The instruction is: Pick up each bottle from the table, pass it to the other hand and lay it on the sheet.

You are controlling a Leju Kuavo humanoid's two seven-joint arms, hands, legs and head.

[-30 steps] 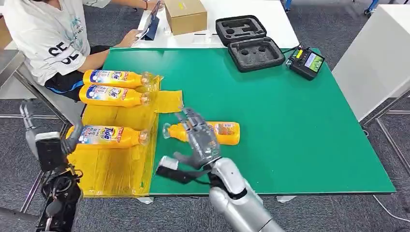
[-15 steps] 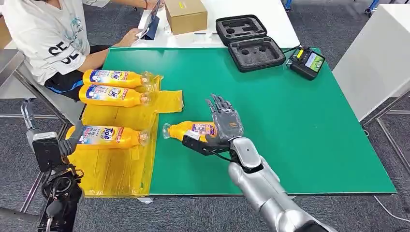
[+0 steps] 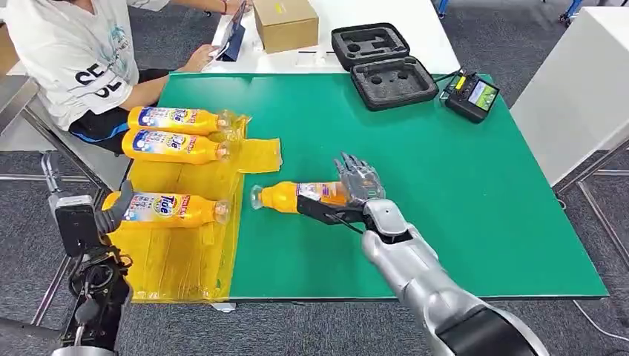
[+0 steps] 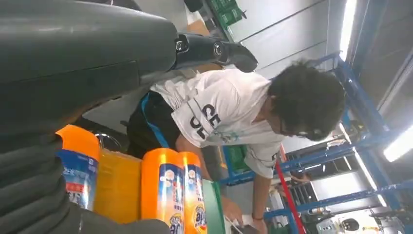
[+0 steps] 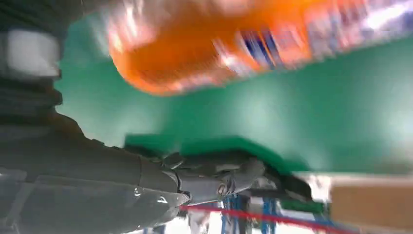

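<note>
An orange bottle [image 3: 293, 197] lies on its side on the green table [image 3: 460, 185], cap toward the yellow sheet [image 3: 178, 252]. My right hand [image 3: 357, 187] is at its base end, fingers spread over the far side and thumb along the near side. In the right wrist view the blurred bottle [image 5: 219, 48] is a gap away from my straight fingers [image 5: 219, 178]. Three more orange bottles [image 3: 178, 119] [image 3: 174, 146] [image 3: 167, 209] lie on the sheet. My left hand [image 3: 115, 208] is at the base of the nearest one [image 4: 78, 165], holding nothing, a finger [image 4: 214, 48] stretched out.
A person [image 3: 67, 59] in a white shirt sits at the far left corner beside the sheet. A black foam case [image 3: 382, 63], a controller [image 3: 471, 95] and a cardboard box [image 3: 285, 22] stand at the back. A white table [image 3: 578, 89] is off to the right.
My right hand has swung from the bottle's near side, right and forward, to its base end. The bottle and my left hand have stayed put.
</note>
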